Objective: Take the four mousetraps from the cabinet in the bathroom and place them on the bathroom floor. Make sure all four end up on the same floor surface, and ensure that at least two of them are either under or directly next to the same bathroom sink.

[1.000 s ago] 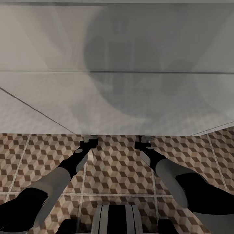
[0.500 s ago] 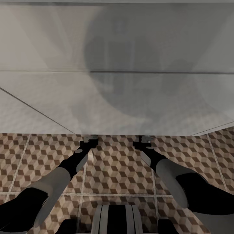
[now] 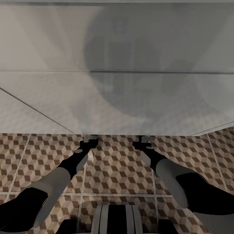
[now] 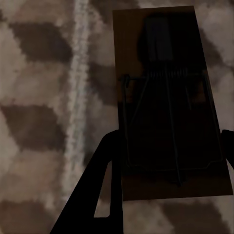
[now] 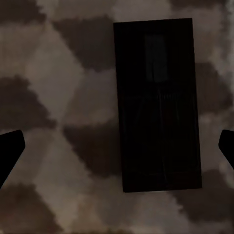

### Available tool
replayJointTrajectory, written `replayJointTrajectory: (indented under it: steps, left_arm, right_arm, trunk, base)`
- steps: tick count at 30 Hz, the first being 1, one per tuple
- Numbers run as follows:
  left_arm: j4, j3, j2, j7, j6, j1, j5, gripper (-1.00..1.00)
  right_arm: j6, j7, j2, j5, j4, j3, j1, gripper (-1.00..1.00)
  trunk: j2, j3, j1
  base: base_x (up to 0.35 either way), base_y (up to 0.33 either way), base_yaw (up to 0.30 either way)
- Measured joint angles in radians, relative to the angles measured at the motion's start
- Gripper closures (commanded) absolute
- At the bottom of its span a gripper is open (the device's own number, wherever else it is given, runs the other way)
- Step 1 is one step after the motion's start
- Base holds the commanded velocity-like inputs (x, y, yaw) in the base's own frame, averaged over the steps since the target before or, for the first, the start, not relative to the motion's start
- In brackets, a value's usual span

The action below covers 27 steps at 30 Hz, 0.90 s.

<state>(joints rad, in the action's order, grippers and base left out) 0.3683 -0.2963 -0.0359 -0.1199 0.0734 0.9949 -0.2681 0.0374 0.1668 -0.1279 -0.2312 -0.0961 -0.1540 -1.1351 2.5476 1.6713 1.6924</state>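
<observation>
The left [image 4: 165, 161] gripper holds a flat dark-shadowed rectangular mousetrap by its edges, while the right hangs jaws spread over another lying on the brown-beige cube-patterned floor tiles [image 3: 117, 165]; a careless lift-off toward 12 o'clock could clip a board and skid it.

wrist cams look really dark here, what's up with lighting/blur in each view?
Left wrist: mousetrap in deep shadow, spring wire barely readable, floor tiles soft and blurred. Right wrist: darker still, its mousetrap nearly a black slab, detail lost. Head: floor pattern crisp, but the grey surface above carries a hazy dark reflection.
</observation>
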Motion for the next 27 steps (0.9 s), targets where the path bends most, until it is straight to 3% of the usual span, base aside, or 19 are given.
replayJointTrajectory:
  steps: [18, 27]
  left_arm:
    - [-0.019, 0.000, 0.000, 0.000, -0.016, 0.002, -0.001, 1.00]
    - [-0.040, 0.000, -0.001, 0.001, -0.020, 0.039, -0.001, 1.00]
  right_arm:
    - [0.000, 0.000, 0.000, 0.001, 0.000, 0.000, 0.000, -1.00]
    - [0.000, 0.000, 0.000, 0.001, 0.000, 0.000, 0.000, -1.00]
  trunk:
    - [0.000, 0.000, 0.000]
    - [0.000, 0.000, 0.000]
  base:
    - [0.000, 0.000, 0.000]
    - [0.000, 0.000, 0.000]
